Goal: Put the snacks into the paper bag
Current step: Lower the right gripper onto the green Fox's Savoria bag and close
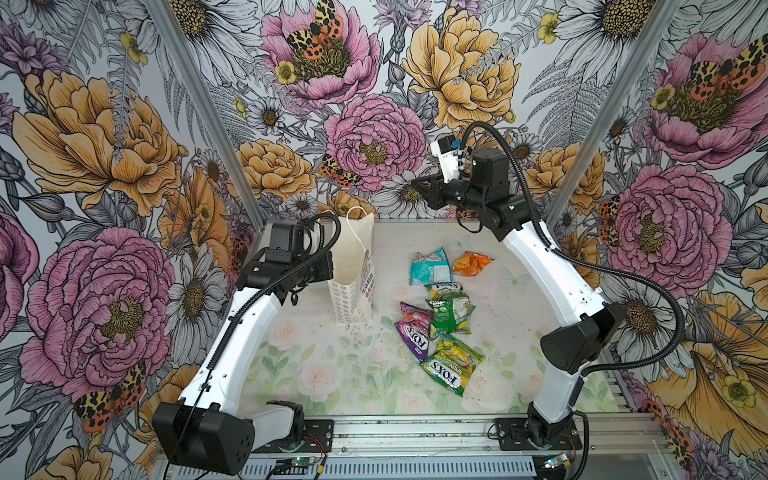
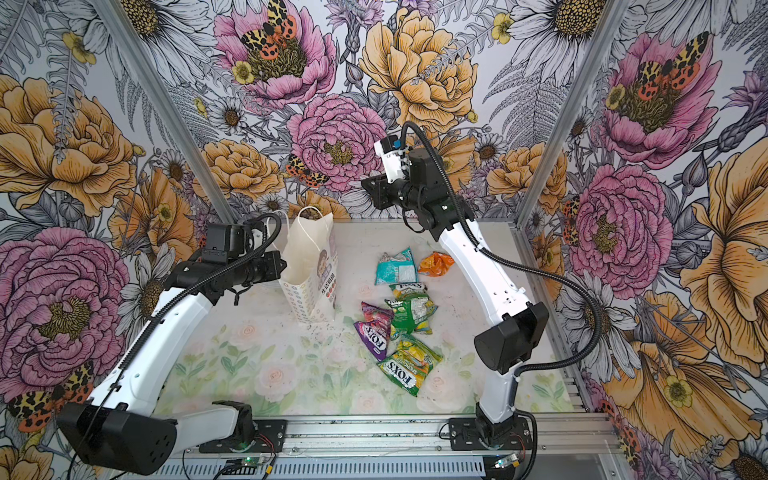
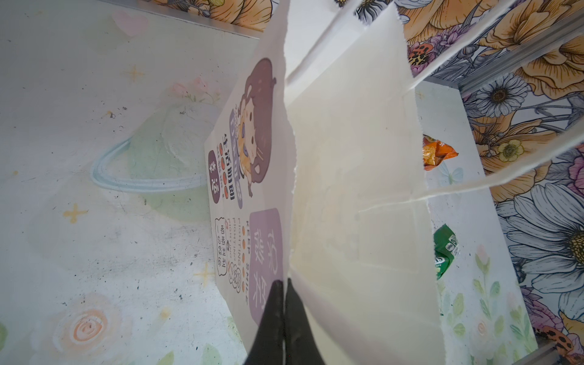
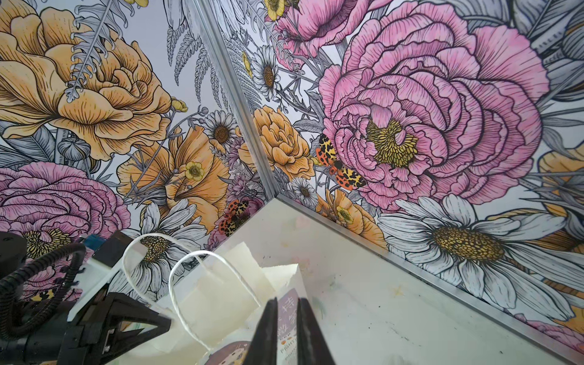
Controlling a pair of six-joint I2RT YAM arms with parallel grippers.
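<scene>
The white paper bag point(image 1: 353, 266) point(image 2: 309, 257) stands upright at the back left of the mat, mouth open. My left gripper point(image 3: 282, 282) point(image 1: 331, 271) is shut on the bag's printed wall point(image 3: 246, 164) at the rim. Right of the bag several snacks lie loose: a teal-white packet point(image 1: 430, 268), an orange one point(image 1: 471, 262) point(image 3: 437, 153), green-yellow ones point(image 1: 451, 311) point(image 1: 451, 365) point(image 3: 445, 249) and a purple FOX'S packet point(image 1: 409, 332). My right gripper point(image 1: 415, 185) point(image 4: 288, 300) hangs high above the mat's back edge. Its fingers stand close together, with nothing between them and the bag point(image 4: 221, 294) below.
Flowered walls with metal corner posts point(image 1: 208, 108) close in the back and both sides. The flower-printed mat point(image 1: 332, 374) ends in front at a metal rail point(image 1: 415, 432) that bears both arm bases. My left arm's wrist point(image 4: 94, 316) shows in the right wrist view.
</scene>
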